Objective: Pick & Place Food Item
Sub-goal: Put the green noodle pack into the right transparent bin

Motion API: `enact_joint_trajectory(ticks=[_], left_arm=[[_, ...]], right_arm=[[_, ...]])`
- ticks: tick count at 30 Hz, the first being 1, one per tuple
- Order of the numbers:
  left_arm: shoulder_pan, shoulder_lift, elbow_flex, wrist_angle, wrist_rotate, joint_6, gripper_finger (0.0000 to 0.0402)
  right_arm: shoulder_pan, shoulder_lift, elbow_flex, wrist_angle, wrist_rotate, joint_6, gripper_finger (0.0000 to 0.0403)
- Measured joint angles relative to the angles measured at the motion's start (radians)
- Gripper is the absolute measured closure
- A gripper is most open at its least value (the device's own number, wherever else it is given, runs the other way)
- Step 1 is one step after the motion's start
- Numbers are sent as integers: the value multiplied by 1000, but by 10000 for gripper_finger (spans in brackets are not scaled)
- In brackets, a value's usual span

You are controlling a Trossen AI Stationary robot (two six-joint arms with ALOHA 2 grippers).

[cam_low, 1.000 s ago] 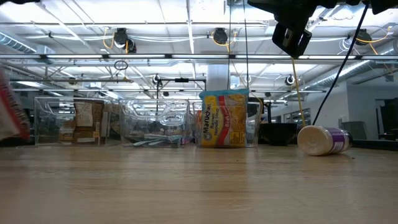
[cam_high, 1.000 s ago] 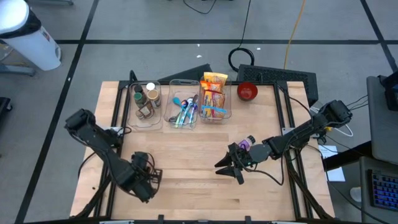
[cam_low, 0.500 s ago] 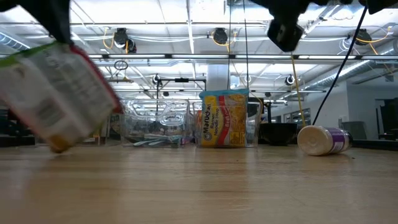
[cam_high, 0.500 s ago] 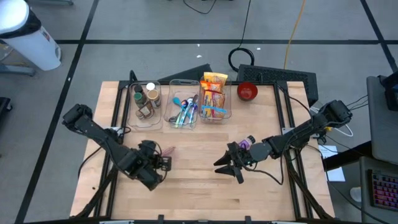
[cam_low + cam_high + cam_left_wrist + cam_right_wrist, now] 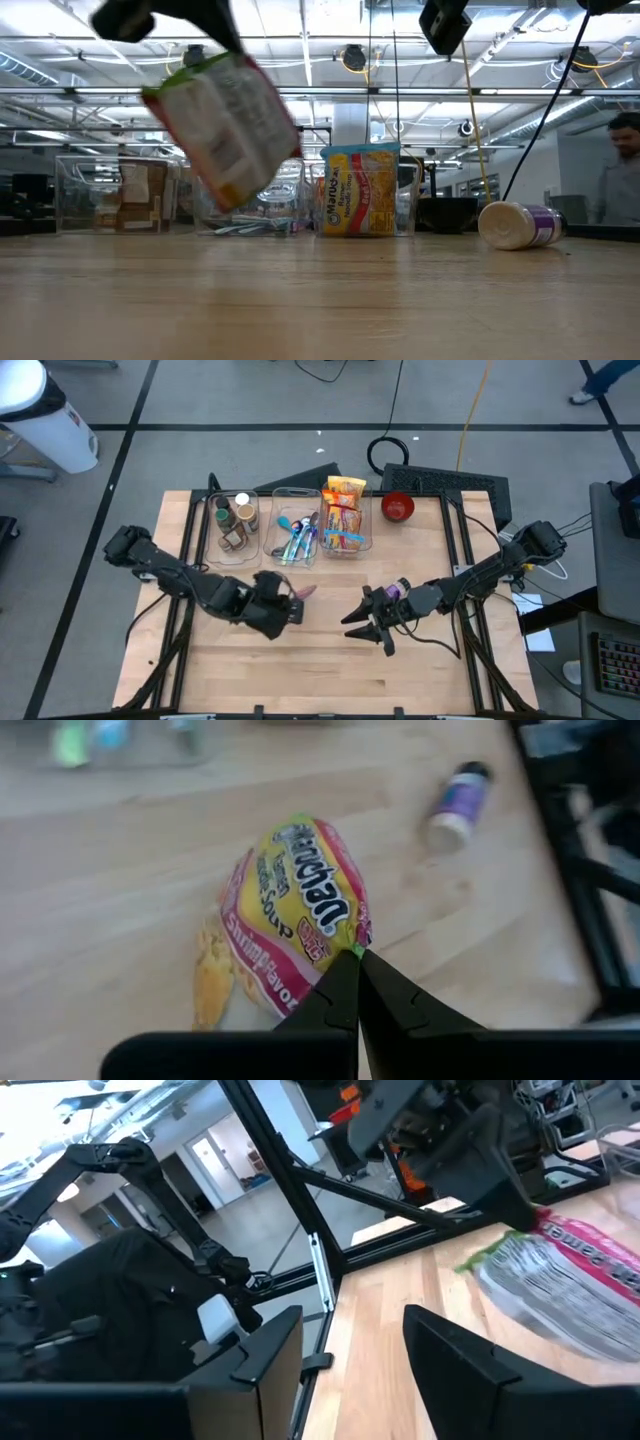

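My left gripper [image 5: 288,607] is over the middle of the table, shut on a yellow and pink ramen packet [image 5: 290,915]. In the low view the packet [image 5: 225,125] hangs tilted, well above the tabletop. My right gripper [image 5: 364,624] is to the packet's right, open, with nothing between its fingers [image 5: 350,1360]. In its wrist view the packet [image 5: 570,1295] is ahead of its fingers. A white bottle with a purple label [image 5: 398,589] lies on its side on the table by the right arm. My left gripper pinches the packet's sealed edge [image 5: 353,948] at one end between its two fingers. The fingers slant down from the table's left. The packet hangs ahead of and below them, tilted and clear of the table.
Three clear bins stand in a row at the far edge: one with bottles [image 5: 235,520], one with toothbrushes [image 5: 295,535], one with more ramen packets [image 5: 345,518]. A red bowl [image 5: 398,507] sits to their right. Bare wood lies along the near half [image 5: 320,670].
My left gripper has carried the packet from the near left toward the table's middle and far side. It has risen and tipped up from pointing steeply down. The packet has swung up with it, clear of the table. My right gripper has rolled slightly in place.
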Motion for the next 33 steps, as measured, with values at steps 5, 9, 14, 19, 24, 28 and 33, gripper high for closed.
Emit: enact_joint_trajectory(ticks=[5,9,14,19,24,28,33], left_arm=[[61,0,0,152,9,138,401],[107,0,0,242,9,208,401],[158,0,0,316,6,260,401],[207,0,0,396,4,253,401],[250,1,0,478,-42,248,402],[290,1,0,603,-80,389,402],[337,1,0,664,-132,530,402]], right_arm=[[-17,0,5,-10,-2,-8,202],[-21,-1,46,-40,-5,-39,166],[-19,-6,66,-44,-6,-192,135],[-17,-10,67,-56,-6,-331,126],[-17,-10,67,-88,56,-413,134],[-17,-10,67,-109,181,-423,137],[-19,-10,66,-98,363,-344,133]])
